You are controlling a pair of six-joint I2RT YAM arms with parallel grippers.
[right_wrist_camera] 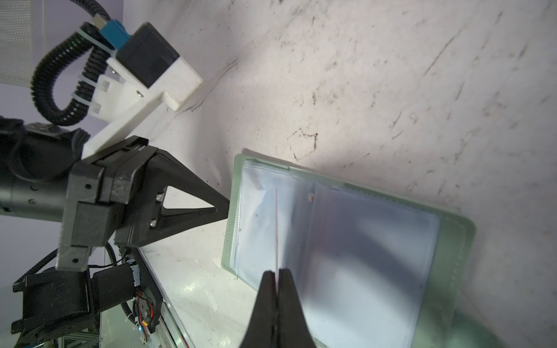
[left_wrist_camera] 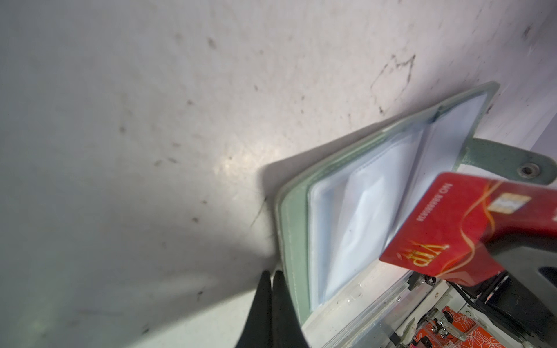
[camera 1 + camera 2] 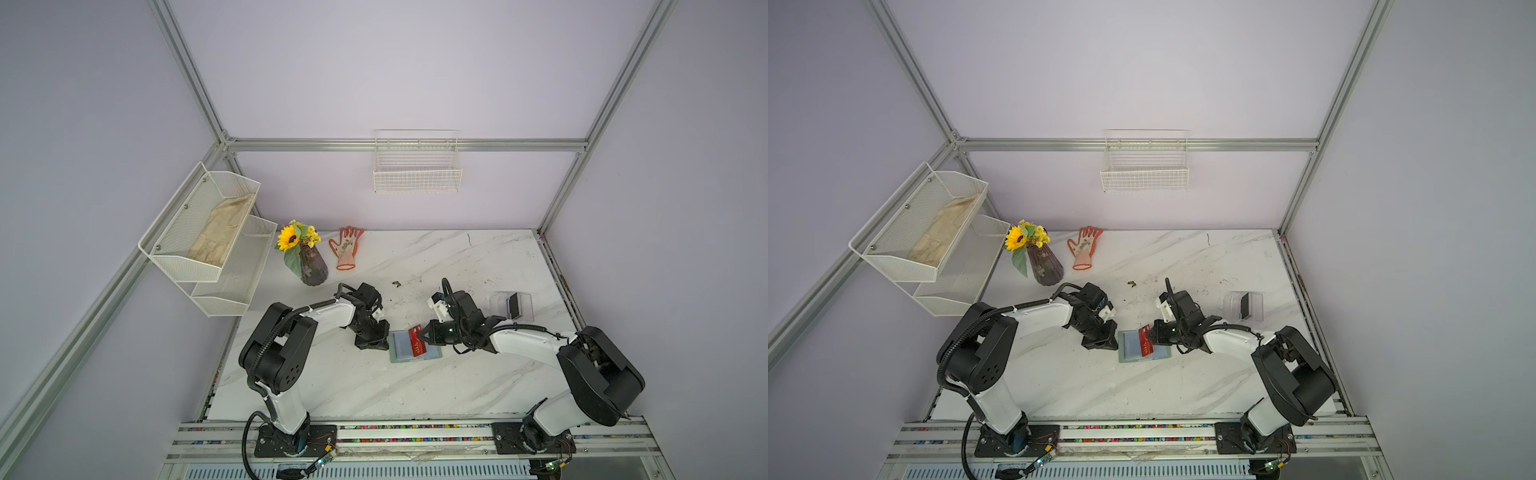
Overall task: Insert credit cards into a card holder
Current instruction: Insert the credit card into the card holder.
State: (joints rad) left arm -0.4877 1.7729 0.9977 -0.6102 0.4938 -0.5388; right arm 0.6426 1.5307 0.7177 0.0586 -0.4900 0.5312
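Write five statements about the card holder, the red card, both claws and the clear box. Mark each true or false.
1. The sage-green card holder lies open on the marble table. True.
2. The right claw grips the red VIP card. True.
3. The red VIP card is fully tucked into a sleeve. False: most of it stands out above the clear sleeves, in the right claw's grip.
4. The left claw is wide open. False: it is shut and empty, tips at the card holder's edge.
5. Dark cards stand in the clear box. True.
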